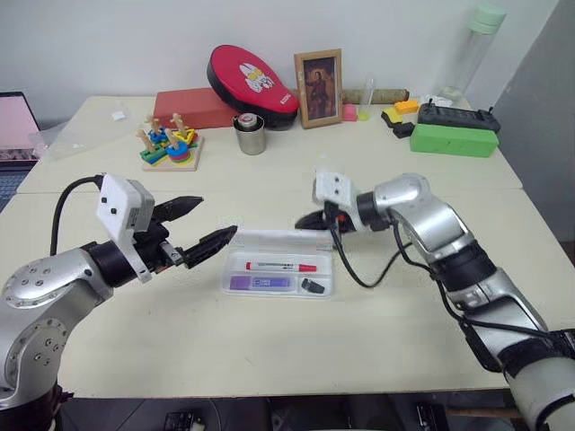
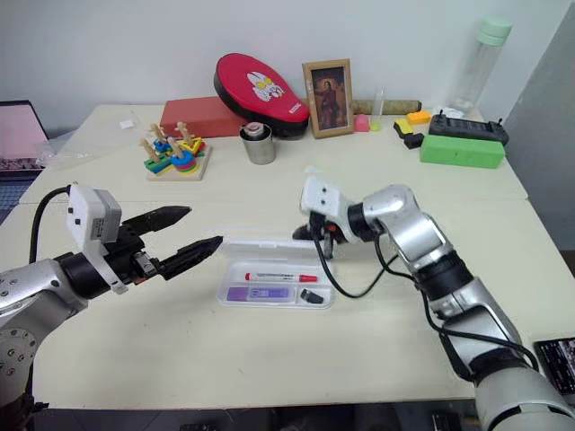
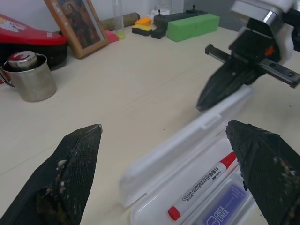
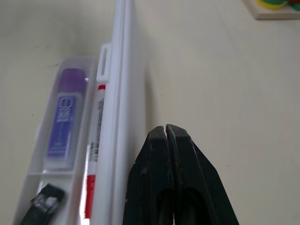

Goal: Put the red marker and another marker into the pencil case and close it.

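Note:
The white pencil case (image 1: 278, 240) lies open at the middle of the table, its lid tilted up along the far side. Inside it, the red marker (image 1: 281, 267) lies lengthwise, and the lavender marker (image 1: 259, 283) lies in the nearer compartment. My right gripper (image 1: 304, 222) is shut and empty. Its tips (image 4: 166, 127) sit just behind the lid (image 4: 123, 93), near the lid's right end. My left gripper (image 1: 216, 217) hovers open a little left of the case, holding nothing, its fingers (image 3: 77, 159) pointing toward the case.
A small black stub (image 1: 312, 286) sits in the case's right corner. Farther back stand a metal cup (image 1: 251, 135), a photo frame (image 1: 319, 87), a wooden stacking toy (image 1: 169, 144), a red pouch (image 1: 252, 85) and a green box (image 1: 454, 139).

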### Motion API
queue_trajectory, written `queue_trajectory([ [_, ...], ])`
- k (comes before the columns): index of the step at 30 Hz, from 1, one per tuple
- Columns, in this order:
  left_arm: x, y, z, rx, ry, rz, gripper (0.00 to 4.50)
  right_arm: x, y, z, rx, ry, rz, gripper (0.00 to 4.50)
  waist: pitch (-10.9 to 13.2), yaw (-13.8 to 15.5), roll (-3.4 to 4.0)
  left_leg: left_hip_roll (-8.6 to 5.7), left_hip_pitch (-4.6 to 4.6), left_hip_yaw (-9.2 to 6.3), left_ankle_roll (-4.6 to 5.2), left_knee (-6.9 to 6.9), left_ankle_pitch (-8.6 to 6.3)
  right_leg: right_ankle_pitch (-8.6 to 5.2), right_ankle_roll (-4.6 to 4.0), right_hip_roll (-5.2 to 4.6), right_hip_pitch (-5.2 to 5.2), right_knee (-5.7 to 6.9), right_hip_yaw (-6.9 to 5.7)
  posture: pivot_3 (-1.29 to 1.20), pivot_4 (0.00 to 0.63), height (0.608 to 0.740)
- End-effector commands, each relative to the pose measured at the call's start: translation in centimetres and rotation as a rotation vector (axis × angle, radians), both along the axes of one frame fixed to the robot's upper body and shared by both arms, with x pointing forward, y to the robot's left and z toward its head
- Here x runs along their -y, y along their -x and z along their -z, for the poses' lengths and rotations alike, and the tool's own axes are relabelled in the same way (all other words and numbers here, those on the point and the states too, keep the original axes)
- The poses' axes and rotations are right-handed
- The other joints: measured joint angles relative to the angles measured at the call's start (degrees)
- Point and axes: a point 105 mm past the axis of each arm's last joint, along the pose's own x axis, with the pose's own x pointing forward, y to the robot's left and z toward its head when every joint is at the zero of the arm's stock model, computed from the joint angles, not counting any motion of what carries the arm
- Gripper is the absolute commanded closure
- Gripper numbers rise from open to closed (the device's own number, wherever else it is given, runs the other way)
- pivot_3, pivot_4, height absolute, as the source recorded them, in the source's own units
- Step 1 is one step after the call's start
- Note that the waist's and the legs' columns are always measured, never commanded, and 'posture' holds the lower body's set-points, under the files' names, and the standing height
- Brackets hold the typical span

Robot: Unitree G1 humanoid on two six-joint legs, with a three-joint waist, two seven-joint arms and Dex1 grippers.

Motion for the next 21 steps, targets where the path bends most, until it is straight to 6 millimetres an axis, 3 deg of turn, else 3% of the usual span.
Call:
queue_trajectory([
  [1, 0.6, 0.7, -0.1, -0.019, -0.027, 0.071, 0.00, -0.7, 3.1, 0.0, 0.039, 0.021, -0.152, 4.47, 0.00, 0.01, 0.00, 0.00, 0.00, 0.00, 0.00, 0.00, 0.00, 0.00, 0.00, 0.00, 0.00, 0.00, 0.00, 0.00, 0.150, 0.740],
  [6, 1.4, 1.3, 0.3, -0.057, -0.034, 0.138, 0.00, -0.5, 3.5, 2.6, 0.061, 0.121, -0.149, 4.47, 0.00, -0.02, -0.01, 0.00, 0.03, 0.01, 0.00, 0.00, 0.00, 0.00, 0.00, 0.00, 0.01, 0.01, 0.02, 0.00, 0.150, 0.740],
  [9, 1.4, 1.3, 0.8, -0.080, -0.055, 0.146, 0.00, -0.2, 2.0, 4.8, 0.109, 0.211, -0.069, 4.47, -0.02, 0.01, -0.02, 0.00, 0.03, 0.01, 0.00, 0.02, 0.00, 0.00, 0.00, 0.00, 0.02, 0.01, 0.02, 0.00, 0.150, 0.740],
  [11, 1.4, 1.2, 0.9, -0.080, -0.057, 0.145, 0.00, 0.0, 1.7, 5.3, 0.114, 0.225, -0.054, 4.47, -0.03, -0.05, -0.04, 0.00, 0.05, 0.02, 0.00, 0.02, 0.00, 0.00, 0.00, 0.00, 0.03, 0.00, 0.03, 0.00, 0.150, 0.740],
  [16, 1.3, 1.0, 1.0, -0.084, -0.065, 0.137, 0.00, 0.1, 1.3, 4.7, 0.077, 0.164, -0.028, 4.47, -0.05, -0.01, -0.07, 0.00, 0.15, 0.00, -0.01, 0.03, 0.01, 0.00, 0.00, 0.00, 0.12, 0.01, 0.02, 0.00, 0.150, 0.740],
  [19, 0.5, 0.2, 1.2, -0.074, -0.063, 0.068, 0.00, 0.0, 0.9, 1.8, 0.007, -0.021, 0.023, 4.47, -0.04, 0.04, -0.07, 0.00, 0.17, -0.01, -0.01, 0.04, 0.01, 0.02, 0.01, 0.00, 0.13, 0.03, 0.02, 0.00, 0.150, 0.740],
  [21, -0.3, -0.6, 1.3, -0.079, -0.033, 0.004, 0.00, 0.6, -1.0, -0.7, 0.025, -0.162, 0.131, 4.47, -0.03, 0.09, -0.05, 0.00, 0.15, 0.00, -0.02, 0.05, 0.01, 0.04, 0.02, 0.00, 0.12, 0.02, 0.03, 0.00, 0.150, 0.740],
])
